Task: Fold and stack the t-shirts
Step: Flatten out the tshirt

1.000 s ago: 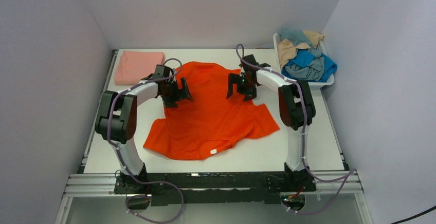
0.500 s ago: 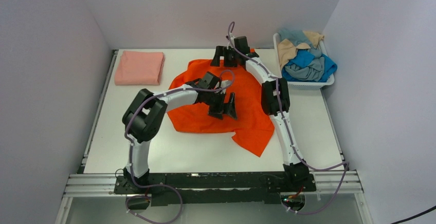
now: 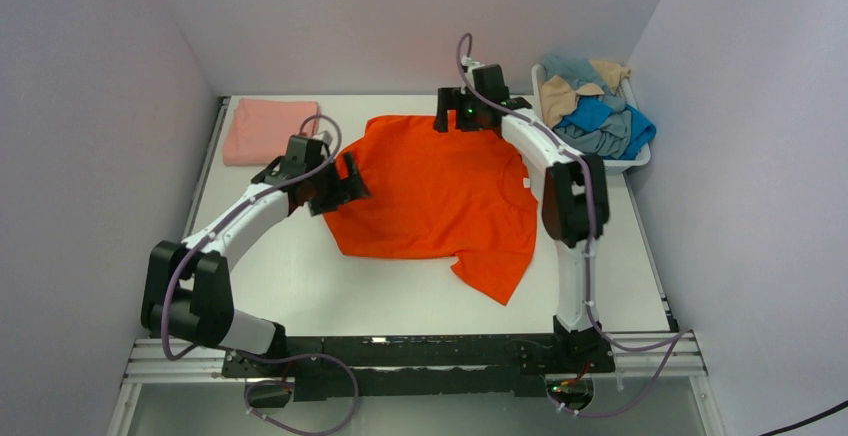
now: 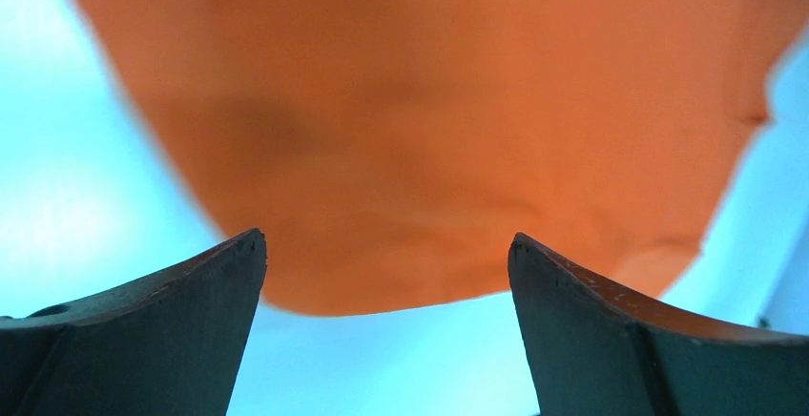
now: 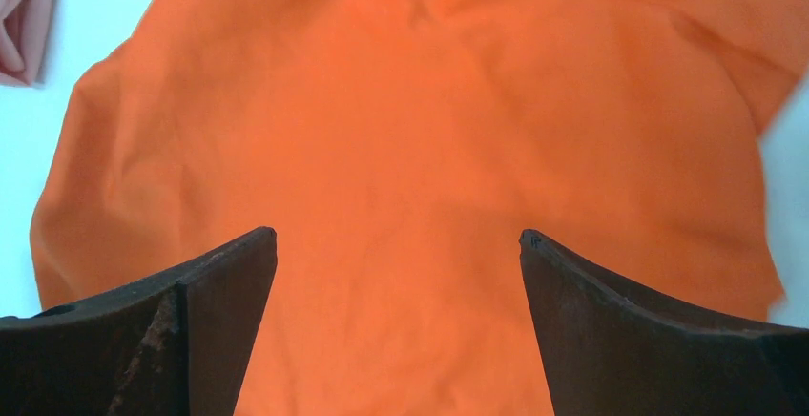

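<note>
Top external view: the orange t-shirt (image 3: 440, 196) lies spread between both grippers. The left gripper (image 3: 338, 184) hovers at its left edge, jaws wide and empty; the right gripper (image 3: 458, 119) sits over its far edge (equally wide, holding nothing). A folded pink t-shirt (image 3: 270, 131) lies beyond the left gripper, and other t-shirts (image 3: 595, 116) fill a basket (image 3: 640, 163) right of the right gripper.

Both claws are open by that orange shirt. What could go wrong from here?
The orange t-shirt lies lopsided, with one flap trailing toward the near edge, so the next fold may come out crooked. The left gripper hangs open just at the cloth's left edge; it might pinch only one layer or miss. The right gripper reaches near the white basket, where its cable could perhaps catch.
</note>
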